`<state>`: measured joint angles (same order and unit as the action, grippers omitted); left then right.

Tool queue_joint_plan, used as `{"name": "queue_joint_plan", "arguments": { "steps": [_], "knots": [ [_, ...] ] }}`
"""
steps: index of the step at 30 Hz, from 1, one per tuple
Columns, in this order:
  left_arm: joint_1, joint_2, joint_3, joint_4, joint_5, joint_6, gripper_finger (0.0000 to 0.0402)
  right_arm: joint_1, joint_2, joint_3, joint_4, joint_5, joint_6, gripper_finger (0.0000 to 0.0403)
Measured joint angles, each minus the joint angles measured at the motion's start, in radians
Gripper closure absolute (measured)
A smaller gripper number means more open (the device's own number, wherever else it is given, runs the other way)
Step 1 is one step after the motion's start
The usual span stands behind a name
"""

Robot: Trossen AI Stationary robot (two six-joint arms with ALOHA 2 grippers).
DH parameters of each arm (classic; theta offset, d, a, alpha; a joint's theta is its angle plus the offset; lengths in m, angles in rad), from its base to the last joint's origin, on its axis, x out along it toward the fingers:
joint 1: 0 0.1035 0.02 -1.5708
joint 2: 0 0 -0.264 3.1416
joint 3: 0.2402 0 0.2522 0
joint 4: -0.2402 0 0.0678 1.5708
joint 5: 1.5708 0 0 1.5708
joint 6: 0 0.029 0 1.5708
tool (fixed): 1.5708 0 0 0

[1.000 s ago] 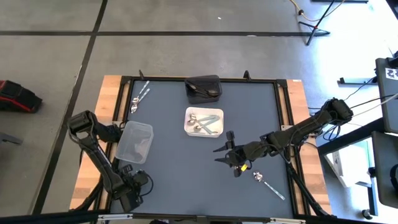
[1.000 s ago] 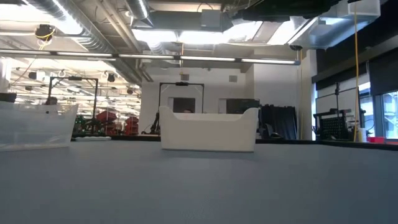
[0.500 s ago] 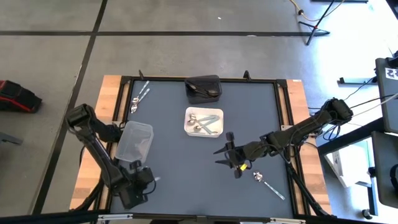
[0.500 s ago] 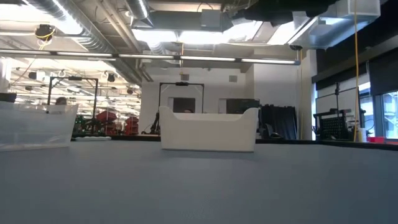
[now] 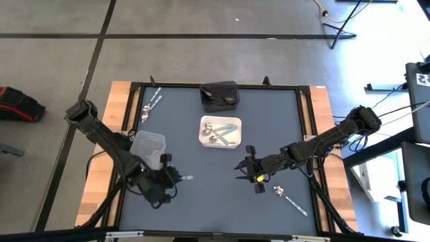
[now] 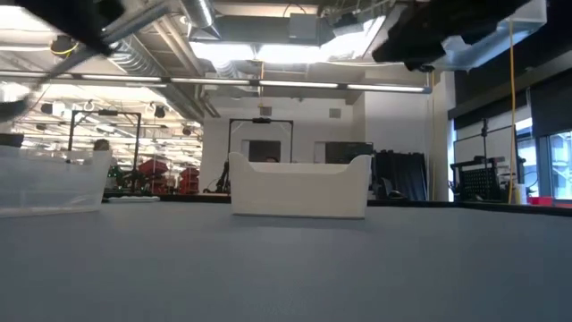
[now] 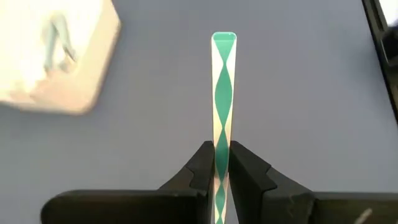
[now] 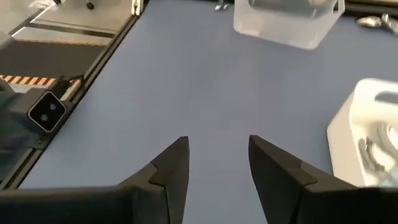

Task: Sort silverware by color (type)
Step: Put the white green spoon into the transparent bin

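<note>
My left gripper is over the table's near left part, just near of the clear container, and is shut on a slim shiny spoon. My right gripper hovers open and empty right of centre, its fingers apart over bare table. A silver spoon lies flat near the right edge. Two more spoons lie at the far left corner. The white tray holds silver spoons, and the black tray holds dark ones. My left gripper pinches the spoon's flat handle between its two fingertips. The handle runs along the fingers and sticks out ahead of them toward the table's right. The spoon's bowl is hidden behind the fingers. The spoon is lifted clear of the table.
The white tray and the clear container stand on the grey mat. A raised black frame borders the mat, with wooden strips outside it. Open mat lies between the two grippers and along the near edge.
My left gripper has moved from the near left corner toward the table's right and far side, passing near of the clear container, and has carried the spoon along. My right arm has stayed about where it was.
</note>
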<state>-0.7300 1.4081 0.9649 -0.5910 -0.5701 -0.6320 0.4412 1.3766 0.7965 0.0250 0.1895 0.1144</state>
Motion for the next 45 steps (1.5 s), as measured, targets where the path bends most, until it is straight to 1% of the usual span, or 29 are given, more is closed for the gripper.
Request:
{"name": "queue_joint_plan", "arguments": {
  "steps": [3, 7, 11, 15, 19, 21, 23, 25, 30, 34, 37, 39, 42, 45],
  "knots": [
    [0.053, -0.043, 0.000, 0.022, -0.002, 0.081, 0.0369, 0.006, 0.000, -0.018, -0.007, 0.010, 0.017, 0.0246],
    [0.111, -0.116, 0.000, 0.024, -0.004, 0.147, 0.0369, 0.006, 0.000, -0.023, -0.024, 0.024, 0.018, 0.0246],
    [0.153, -0.180, 0.001, 0.024, -0.024, 0.197, 0.0369, 0.003, 0.000, -0.023, -0.027, 0.074, -0.006, 0.0246],
    [0.185, -0.238, 0.001, -0.021, -0.025, 0.210, 0.0369, 0.003, -0.003, -0.023, -0.027, 0.199, -0.097, 0.0246],
    [0.217, -0.305, 0.001, -0.133, -0.034, 0.184, 0.0369, 0.003, -0.007, -0.023, -0.030, 0.403, -0.192, 0.0246],
    [0.227, -0.337, 0.001, -0.202, -0.046, 0.152, 0.0369, 0.003, -0.022, -0.018, -0.075, 0.490, -0.223, 0.0246],
    [0.235, -0.370, 0.001, -0.283, -0.048, 0.102, 0.0369, 0.003, -0.043, 0.010, -0.155, 0.527, -0.214, 0.0246],
    [0.235, -0.399, 0.001, -0.361, -0.026, 0.039, 0.0369, 0.003, -0.071, 0.031, -0.213, 0.532, -0.183, 0.0246],
    [0.232, -0.431, 0.002, -0.519, 0.038, -0.093, 0.0369, 0.003, -0.106, 0.037, -0.221, 0.524, -0.171, 0.0246],
    [0.232, -0.429, 0.002, -0.587, 0.027, -0.143, 0.0369, -0.009, -0.098, 0.037, -0.212, 0.518, -0.194, 0.0246],
    [0.232, -0.421, 0.002, -0.579, 0.019, -0.153, 0.0369, -0.050, -0.084, 0.036, -0.200, 0.466, -0.199, 0.0246],
    [0.232, -0.416, 0.002, -0.585, 0.036, -0.186, 0.0369, -0.093, -0.071, 0.037, -0.188, 0.422, -0.202, 0.0246],
    [0.230, -0.418, 0.002, -0.626, 0.067, -0.272, 0.0369, -0.156, -0.052, 0.036, -0.193, 0.374, -0.202, 0.0246],
    [0.208, -0.417, 0.002, -0.685, 0.070, -0.397, 0.0369, -0.189, -0.040, 0.036, -0.189, 0.337, -0.199, 0.0246]
  ]
}}
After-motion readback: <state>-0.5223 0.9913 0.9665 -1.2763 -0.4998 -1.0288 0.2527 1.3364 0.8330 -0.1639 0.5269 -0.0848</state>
